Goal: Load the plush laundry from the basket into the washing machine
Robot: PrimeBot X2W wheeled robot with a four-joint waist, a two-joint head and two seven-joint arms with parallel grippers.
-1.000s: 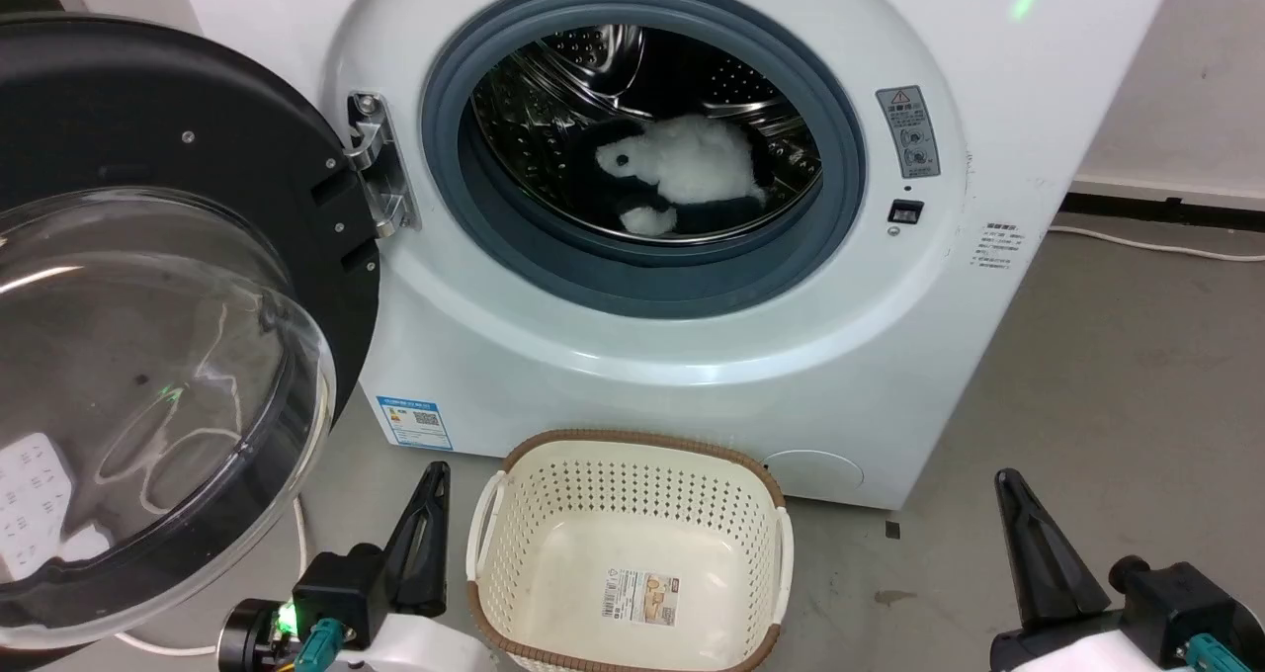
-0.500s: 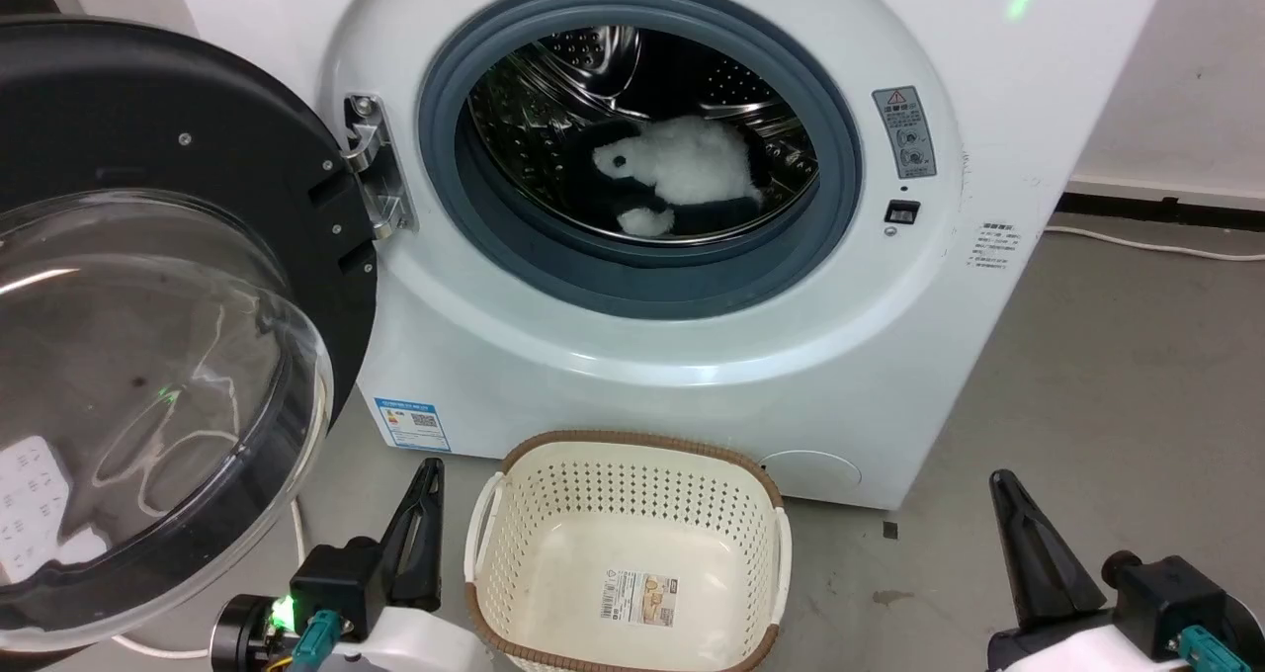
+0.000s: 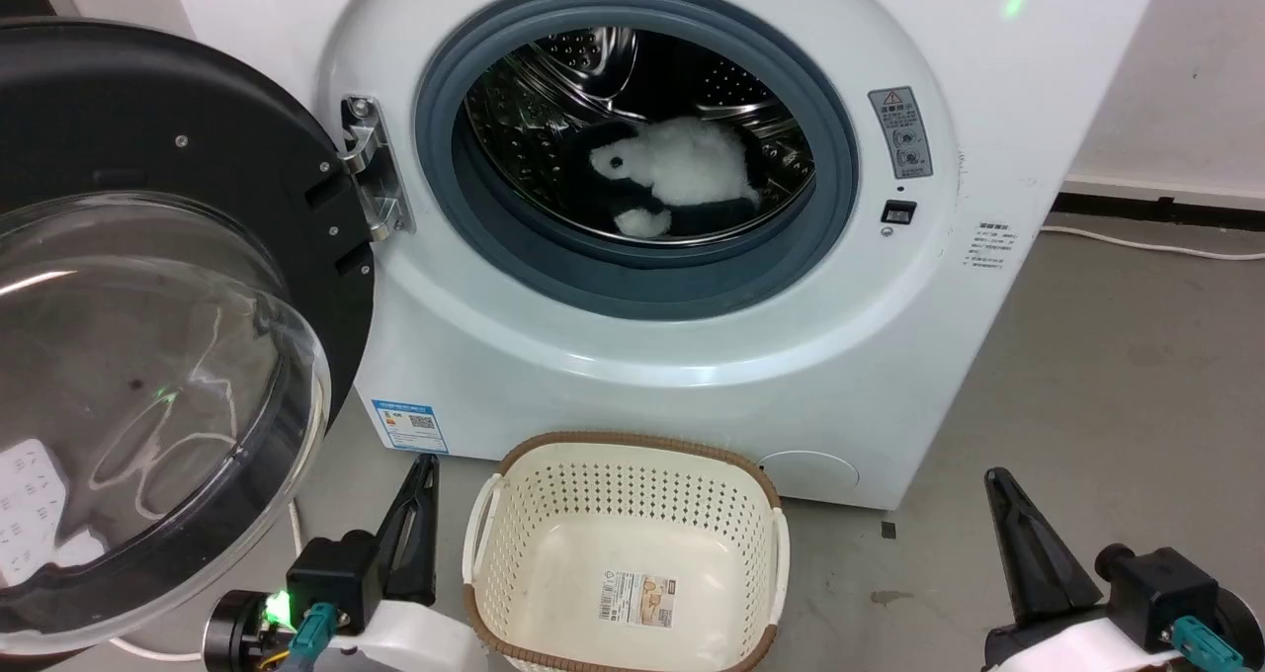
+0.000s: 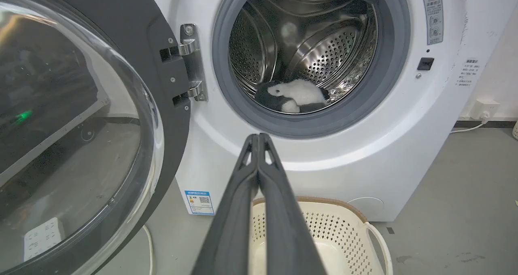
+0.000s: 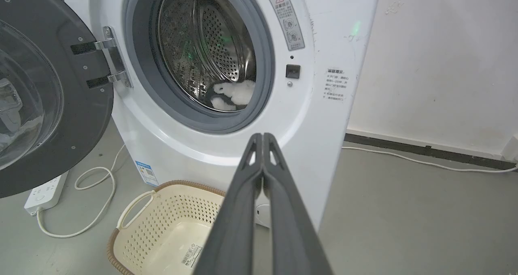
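**Plush panda at rest in the open washer drum**

The plush panda [image 3: 682, 173] is seen lying on the lower curve of the perforated steel drum [image 3: 539, 109], well behind the grey rubber gasket [image 3: 632, 292] of the washing machine [image 3: 642, 366]. Its white body is turned sideways, with the head towards the hinge side and a black limb beneath it. The round door [image 3: 148, 356] is swung fully open to the robot's left, its clear dome facing the head camera and its black frame held on a metal hinge [image 3: 368, 168].

The cream basket [image 3: 632, 442] is set on the grey floor [image 3: 1137, 405] just in front of the machine, below the drum opening. Its floor is exposed, and a label sticker [image 3: 637, 588] is seen on it.

The left pincer [image 3: 427, 464] is held low, just to the left of the basket, between it and the door. In the left wrist view its two dark fingers are pressed together tip to tip. The right pincer [image 3: 993, 476] is held well apart from the basket on the right. In the right wrist view its fingers are likewise pressed together. Both pincers are pointed towards the machine.

A white power strip [image 5: 44, 192] and a looped white cable [image 5: 97, 194] are seen on the floor under the door.
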